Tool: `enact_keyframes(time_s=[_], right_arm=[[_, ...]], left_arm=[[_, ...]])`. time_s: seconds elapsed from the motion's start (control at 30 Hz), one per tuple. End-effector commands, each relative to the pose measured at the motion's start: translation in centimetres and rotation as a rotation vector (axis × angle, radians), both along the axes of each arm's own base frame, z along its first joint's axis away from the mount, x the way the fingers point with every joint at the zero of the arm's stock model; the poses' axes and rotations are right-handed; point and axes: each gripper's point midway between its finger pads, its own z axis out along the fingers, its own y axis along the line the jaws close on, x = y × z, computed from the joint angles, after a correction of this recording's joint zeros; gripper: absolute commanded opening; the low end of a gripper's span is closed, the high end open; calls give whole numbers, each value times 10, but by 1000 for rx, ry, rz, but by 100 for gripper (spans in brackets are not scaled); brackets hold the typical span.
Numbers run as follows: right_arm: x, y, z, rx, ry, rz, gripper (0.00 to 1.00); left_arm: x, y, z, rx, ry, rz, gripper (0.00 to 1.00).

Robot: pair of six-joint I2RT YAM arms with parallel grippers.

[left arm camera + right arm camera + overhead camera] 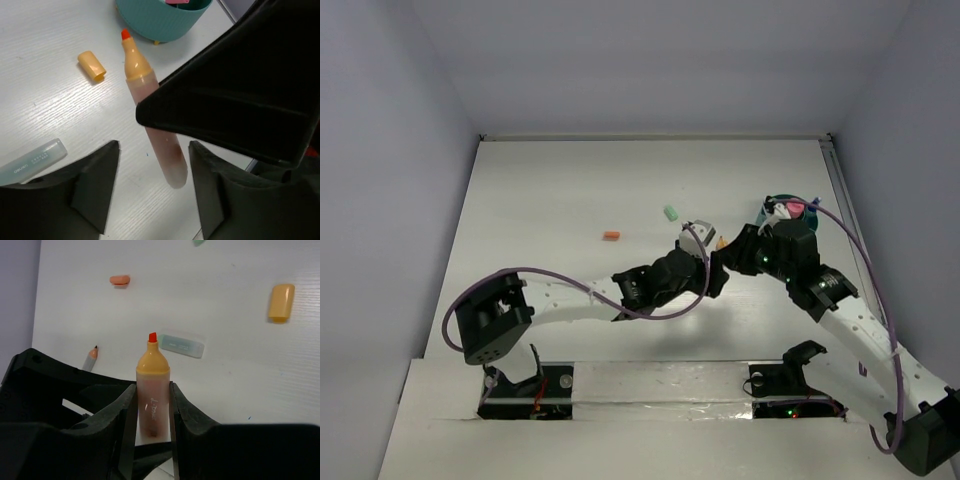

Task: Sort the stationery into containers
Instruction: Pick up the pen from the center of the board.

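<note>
My right gripper (152, 387) is shut on an uncapped salmon marker (151, 405) with an orange neck and tip, and holds it well above the table. My left gripper (154, 146) is open, one finger on each side of the marker's (137, 75) rear end, with gaps showing on both sides. The orange cap (91, 65) lies loose on the table nearby. The teal tub (160, 22) stands just past the marker tip. From above, both grippers meet at mid-table (720, 255), and the right arm covers most of the tub (775, 198), where a pink item (796, 209) shows inside.
A pale translucent printed piece (182, 345) lies on the table. Farther left lie a pencil-like pen (91, 357), a small salmon cap (611, 235) and a pale-green cap (671, 213). Grey walls enclose the white table (550, 190).
</note>
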Motion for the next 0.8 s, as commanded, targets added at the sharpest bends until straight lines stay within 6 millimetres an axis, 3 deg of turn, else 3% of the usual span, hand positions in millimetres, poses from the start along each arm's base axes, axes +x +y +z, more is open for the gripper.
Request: enact_keyframes(time_s=[0.0,0.3,0.37,0.47,0.5,0.57,0.63,0.73,0.77], right_arm=[[-3,10,8,40,-39,42,10],[-5,10,2,46,-32,38,11],[-5,10,3,52,-36,38,11],[-4,11,7,57,-43,41,11],[-4,11,7,55,-45,40,11],[-4,10,9,54,-51,37,20],[-4,8,11,50,-62,29,40],[-3,-3,26,26,-118,-10,63],[-2,-6,32,17,-135,-19,67]], left_arm=[[13,-13,45,-102,-69,28,51],[8,-20,47,-144,-71,-8,15],[6,-22,45,-149,-61,-21,14],[5,-21,43,-154,-56,-24,0],[5,-18,41,-154,-54,-17,0],[5,-12,45,-167,-65,-3,0],[6,-3,40,-143,-72,15,0],[18,19,36,-128,-73,72,0],[21,26,43,-150,-76,81,0]])
